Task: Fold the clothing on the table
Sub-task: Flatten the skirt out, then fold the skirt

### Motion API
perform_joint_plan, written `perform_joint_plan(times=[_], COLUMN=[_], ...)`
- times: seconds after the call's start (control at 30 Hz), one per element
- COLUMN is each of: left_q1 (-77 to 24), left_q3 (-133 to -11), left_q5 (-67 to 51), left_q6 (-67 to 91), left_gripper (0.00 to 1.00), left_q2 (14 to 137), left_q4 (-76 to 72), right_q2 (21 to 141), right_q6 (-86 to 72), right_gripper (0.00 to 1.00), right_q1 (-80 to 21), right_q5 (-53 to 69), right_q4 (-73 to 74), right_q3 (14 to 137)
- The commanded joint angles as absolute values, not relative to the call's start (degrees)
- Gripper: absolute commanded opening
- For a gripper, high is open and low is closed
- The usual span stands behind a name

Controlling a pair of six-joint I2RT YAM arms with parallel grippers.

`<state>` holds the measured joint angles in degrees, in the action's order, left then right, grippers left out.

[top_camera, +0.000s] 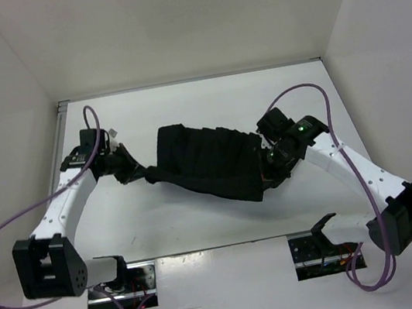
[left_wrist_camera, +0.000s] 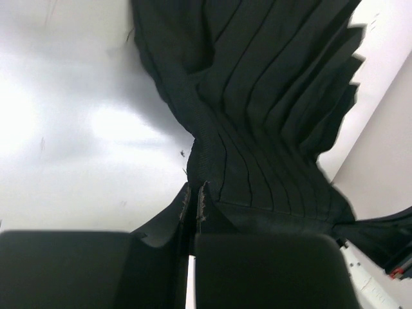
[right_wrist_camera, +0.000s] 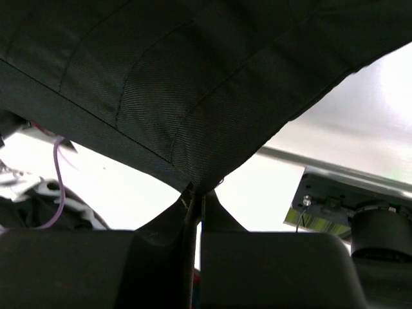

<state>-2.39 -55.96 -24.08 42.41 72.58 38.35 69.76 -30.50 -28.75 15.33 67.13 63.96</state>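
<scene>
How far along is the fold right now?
Done: left gripper and right gripper are each shut on an end of the clothing. In hand: it hangs stretched between them over the table. Left: no fold shows yet, so folding and laying it flat remain.

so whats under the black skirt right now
Only bare white table shows under the skirt, which hangs pinched between the left gripper and right gripper. From above, the skirt covers the patch beneath its middle, so that part is hidden.
</scene>
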Motion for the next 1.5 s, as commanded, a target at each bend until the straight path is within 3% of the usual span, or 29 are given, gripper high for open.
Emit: perform_joint_plan(times=[0.0, 0.23, 0.5, 0.63, 0.93, 1.07, 1.3, 1.47], left_q1=[-2.37, -4.48, -6.33, -5.72, -3.78, -3.78, -4.31, -4.31], left_q3=[-65.62, -75.49, -82.53, -79.29, -59.52, -57.49, -53.27, -53.78], left_q5=[-20.74, -22.15, -20.4, -12.66, -8.88, -8.35, -7.82, -7.82], left_q6=[41.84, 41.22, 39.47, 40.07, 44.9, 46.84, 48.69, 46.68], left_gripper=[0.0, 0.0, 0.0, 0.0, 0.0, 0.0, 0.0, 0.0], left_q2=[78.91, 92.0, 96.06, 88.62, 61.73, 50.13, 45.44, 54.92], left_q4=[28.66, 24.62, 24.25, 26.98, 36.46, 44.89, 48.61, 43.34], right_q2=[71.8, 75.76, 78.66, 80.68, 88.51, 86.41, 75.07, 78.9], right_q6=[-31.11, -32.16, -32.17, -32.17, -27.87, -27.33, -29.44, -28.83], right_gripper=[0.0, 0.0, 0.0, 0.0, 0.0, 0.0, 0.0, 0.0], right_q1=[-28.83, -28.83, -28.83, -28.83, -27.08, -27.07, -27.6, -27.6], right_q5=[10.37, 12.22, 11.17, 8.54, 2.11, 3.85, 7.38, 7.38], right_q4=[68.48, 64.86, 65.48, 66.01, 66.01, 66.53, 70.83, 69.44], right_q3=[66.62, 66.01, 65.56, 68.54, 77.16, 75.33, 69.08, 72.85])
